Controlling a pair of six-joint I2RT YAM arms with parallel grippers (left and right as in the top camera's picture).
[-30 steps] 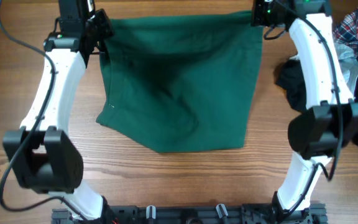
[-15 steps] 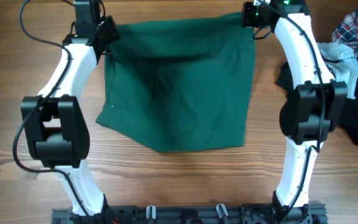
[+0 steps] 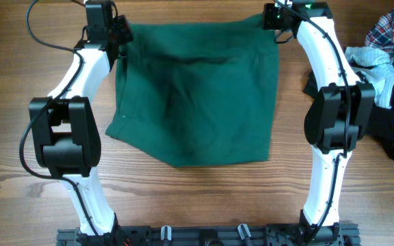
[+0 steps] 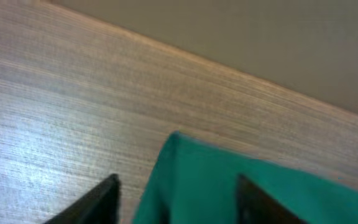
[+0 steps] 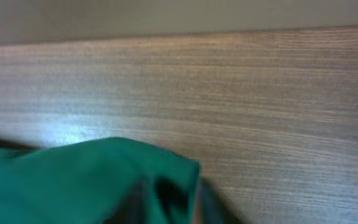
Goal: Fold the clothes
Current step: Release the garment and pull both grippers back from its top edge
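The green garment (image 3: 197, 96) lies spread, nearly square, raised far edge running left-right. The left gripper (image 4: 178, 186) stands spread astride its far-left corner; the right gripper (image 3: 273, 19) is slightly open at the far-right corner.

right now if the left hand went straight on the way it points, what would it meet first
The corner of the dark green garment, lying between the left hand's fingers; beyond it only bare table, though depth is unclear.

Garment (image 3: 197, 96) spread mid-surface (image 3: 19, 102), far edge still raised, left end effector (image 3: 118, 31) at its far-left corner, right end effector (image 3: 273, 19) at far-right, pile (image 3: 388, 75) apparently just beyond, right edge
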